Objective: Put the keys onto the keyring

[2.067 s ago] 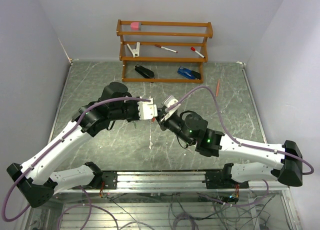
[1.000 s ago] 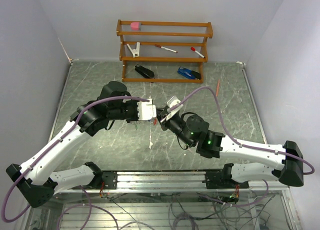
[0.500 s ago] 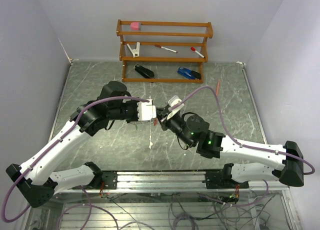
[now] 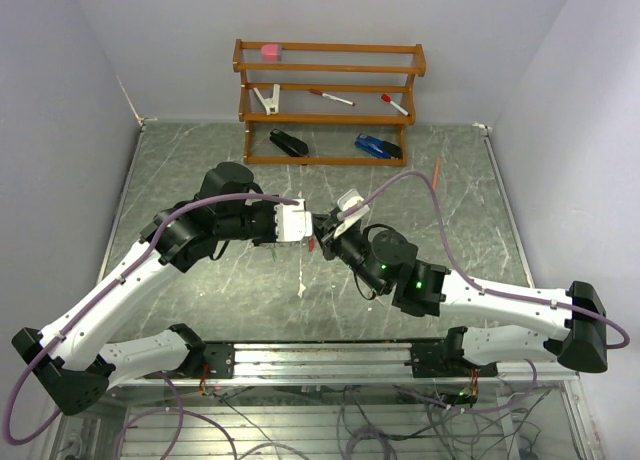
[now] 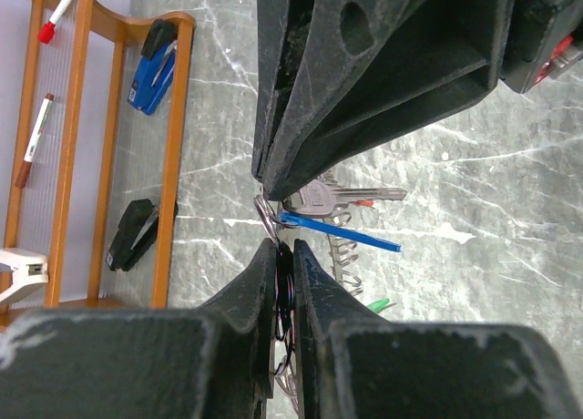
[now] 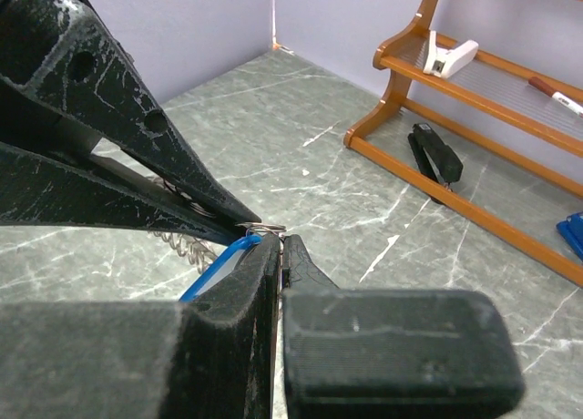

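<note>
My two grippers meet tip to tip above the middle of the table in the top view. My left gripper (image 5: 284, 246) is shut on thin wire loops of the keyring (image 5: 343, 255), whose toothed silvery rim hangs beyond the jaws. My right gripper (image 6: 281, 240) is shut on a silvery key (image 5: 314, 199) with a blue tag (image 6: 215, 266), held against the left fingertips (image 6: 239, 218). The key's small split ring (image 6: 265, 226) sits at the contact point. A green tag (image 5: 379, 304) and a red tag (image 4: 312, 245) hang below. In the top view the left gripper (image 4: 303, 223) and the right gripper (image 4: 323, 230) touch.
A wooden rack (image 4: 328, 105) stands at the back wall, holding a pink eraser (image 4: 270, 51), a white clip (image 4: 267, 99), red-capped pens (image 4: 330, 97), a black stapler (image 4: 288, 142) and a blue stapler (image 4: 377, 146). An orange pencil (image 4: 436, 173) lies at the right.
The right gripper has barely moved to the right, still against the left gripper's tips. The left arm has hardly moved. Both stay shut.
</note>
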You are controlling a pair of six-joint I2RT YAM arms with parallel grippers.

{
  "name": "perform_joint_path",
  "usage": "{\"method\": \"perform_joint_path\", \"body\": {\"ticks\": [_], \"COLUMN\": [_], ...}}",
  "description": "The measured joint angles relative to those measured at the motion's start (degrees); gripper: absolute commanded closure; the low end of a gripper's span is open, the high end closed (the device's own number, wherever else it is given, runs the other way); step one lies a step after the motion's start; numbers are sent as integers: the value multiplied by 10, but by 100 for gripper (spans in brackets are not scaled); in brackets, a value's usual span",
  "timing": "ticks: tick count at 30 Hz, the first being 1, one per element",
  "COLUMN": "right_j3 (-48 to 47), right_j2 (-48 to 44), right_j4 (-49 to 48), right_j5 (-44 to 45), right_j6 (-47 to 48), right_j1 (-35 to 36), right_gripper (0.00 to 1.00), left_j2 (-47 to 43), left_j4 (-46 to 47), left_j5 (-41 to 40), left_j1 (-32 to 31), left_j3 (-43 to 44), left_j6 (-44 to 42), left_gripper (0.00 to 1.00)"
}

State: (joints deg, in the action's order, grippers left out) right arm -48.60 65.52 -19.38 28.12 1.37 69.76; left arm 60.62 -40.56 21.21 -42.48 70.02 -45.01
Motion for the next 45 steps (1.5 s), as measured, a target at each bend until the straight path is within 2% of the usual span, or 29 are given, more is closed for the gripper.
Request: {"method": "perform_joint_path", "body": {"ticks": [14, 26, 36, 45], "right_j3": [-20, -20, -13, -8], "right_j2": [22, 29, 41, 71], "right_j4": [3, -14, -71, -167], "right_j5": [43, 127, 204, 273], "right_j6": [14, 63, 113, 191], "right_j1": [15, 60, 91, 114], "right_gripper": [100, 100, 100, 100], "left_j2": [4, 13, 17, 31], "left_j4": [-11, -21, -25, -37], "left_j5": [-2, 1, 20, 33], "left_j1": [2, 2, 2, 2], "left_j3": [9, 25, 35, 57], "left_j6": [1, 7, 14, 22], "left_gripper": [93, 93, 93, 93]}}
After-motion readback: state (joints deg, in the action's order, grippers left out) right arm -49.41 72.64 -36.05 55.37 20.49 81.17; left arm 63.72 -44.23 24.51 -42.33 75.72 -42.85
